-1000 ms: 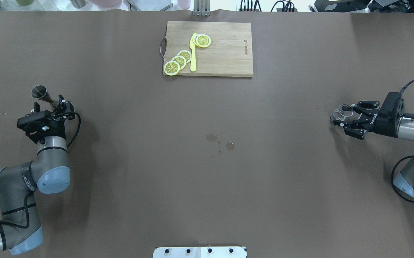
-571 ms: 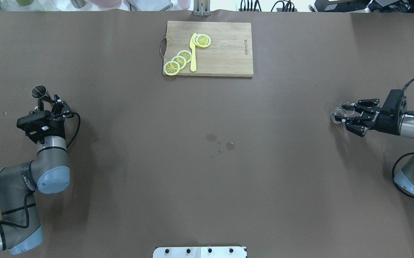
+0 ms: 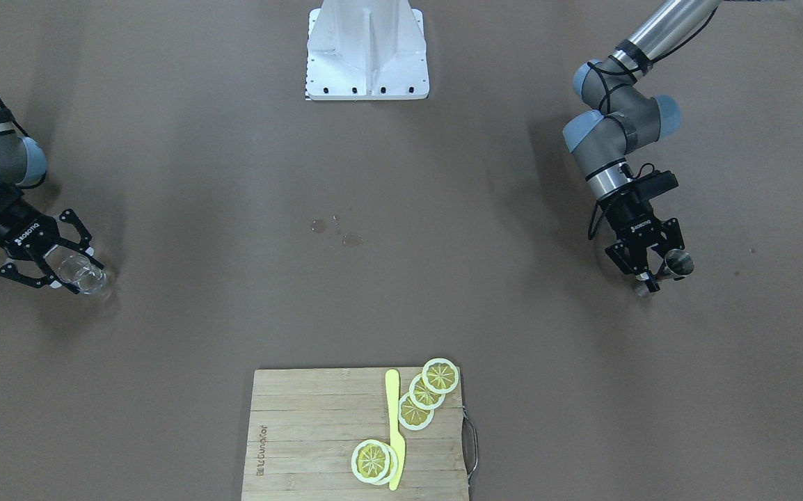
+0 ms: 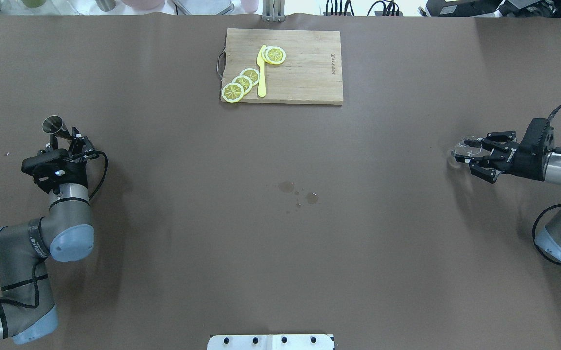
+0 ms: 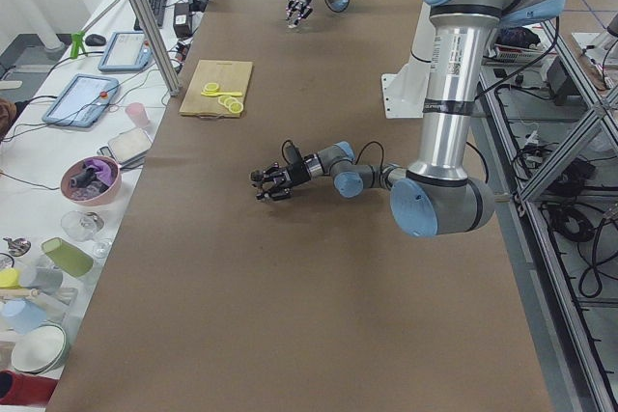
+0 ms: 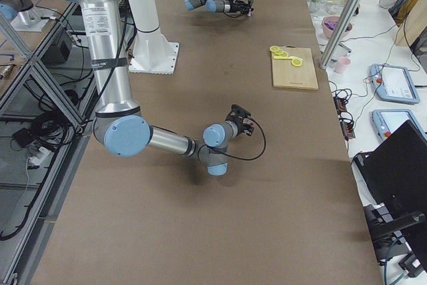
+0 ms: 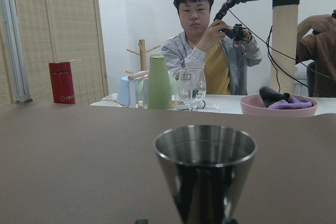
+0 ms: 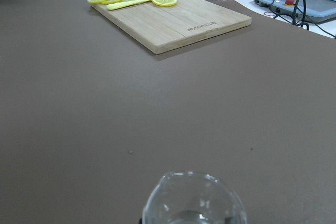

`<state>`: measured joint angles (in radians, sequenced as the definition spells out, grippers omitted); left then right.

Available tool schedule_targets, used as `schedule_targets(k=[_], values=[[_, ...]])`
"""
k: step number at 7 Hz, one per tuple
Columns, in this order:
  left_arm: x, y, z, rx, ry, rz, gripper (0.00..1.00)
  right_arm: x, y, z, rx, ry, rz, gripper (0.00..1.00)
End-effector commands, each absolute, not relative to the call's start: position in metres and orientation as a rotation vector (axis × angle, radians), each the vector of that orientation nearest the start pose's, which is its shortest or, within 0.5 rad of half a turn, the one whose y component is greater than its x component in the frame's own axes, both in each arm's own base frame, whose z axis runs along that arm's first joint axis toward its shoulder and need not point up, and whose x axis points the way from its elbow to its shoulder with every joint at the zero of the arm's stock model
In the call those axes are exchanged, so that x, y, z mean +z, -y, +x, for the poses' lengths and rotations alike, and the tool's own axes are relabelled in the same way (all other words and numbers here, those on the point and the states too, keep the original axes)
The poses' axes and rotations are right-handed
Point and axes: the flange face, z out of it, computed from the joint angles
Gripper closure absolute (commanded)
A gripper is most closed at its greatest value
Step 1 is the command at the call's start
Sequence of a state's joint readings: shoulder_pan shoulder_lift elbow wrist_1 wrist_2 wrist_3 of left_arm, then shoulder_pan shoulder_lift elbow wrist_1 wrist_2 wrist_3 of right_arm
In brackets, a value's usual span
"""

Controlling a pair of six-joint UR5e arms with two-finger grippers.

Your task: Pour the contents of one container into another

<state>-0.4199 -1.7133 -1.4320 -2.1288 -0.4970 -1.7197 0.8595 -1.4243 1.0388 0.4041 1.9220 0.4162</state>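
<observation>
A steel jigger (image 4: 53, 124) stands on the brown table at my far left, and my left gripper (image 4: 65, 138) is closing on its narrow waist. The left wrist view has the jigger's cup (image 7: 205, 166) filling the lower middle. The front view places the jigger (image 3: 680, 263) just beside the left gripper (image 3: 654, 268). At my far right, a clear glass (image 4: 464, 148) sits between the fingers of my right gripper (image 4: 470, 152), which looks shut on it. The glass (image 3: 81, 275) and right gripper (image 3: 71, 273) are also at the front view's left. The glass rim (image 8: 191, 198) sits low in the right wrist view.
A wooden cutting board (image 4: 305, 73) with lemon slices (image 4: 241, 83) and a yellow knife (image 4: 262, 73) lies at the far middle. Small wet spots (image 4: 299, 192) mark the table centre. A white base plate (image 4: 271, 341) sits at the near edge. A person sits beyond the table's far side.
The left gripper's fingers have drawn in towards the jigger's waist. The right gripper has rolled at the wrist and tightened about the glass, which has shifted slightly.
</observation>
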Motion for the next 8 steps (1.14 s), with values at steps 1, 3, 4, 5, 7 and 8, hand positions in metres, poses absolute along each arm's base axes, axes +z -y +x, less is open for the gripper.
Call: schedule_targets(k=[1, 3, 4, 5, 7, 8], values=[[0.567, 0.431, 0.424, -0.804, -0.374, 1.132, 0.57, 0.606, 0.468, -0.256, -0.532, 1.098, 1.174, 1.0], [0.571, 0.429, 0.424, -0.786, -0.362, 1.131, 0.82, 0.585, 0.476, -0.251, -0.563, 1.121, 1.146, 1.0], [0.569, 0.429, 0.425, -0.78, -0.365, 1.125, 1.0, 0.567, 0.495, -0.248, -0.581, 1.136, 1.143, 1.0], [0.557, 0.429, 0.423, -0.728, -0.347, 1.136, 1.0, 0.554, 0.515, -0.23, -0.586, 1.139, 1.14, 1.0], [0.502, 0.422, 0.404, -0.679, -0.392, 1.161, 1.0, 0.535, 0.529, -0.219, -0.621, 1.163, 1.13, 1.0], [0.486, 0.419, 0.403, -0.687, -0.456, 1.12, 1.0, 0.525, 0.534, -0.222, -0.629, 1.169, 1.145, 1.0]])
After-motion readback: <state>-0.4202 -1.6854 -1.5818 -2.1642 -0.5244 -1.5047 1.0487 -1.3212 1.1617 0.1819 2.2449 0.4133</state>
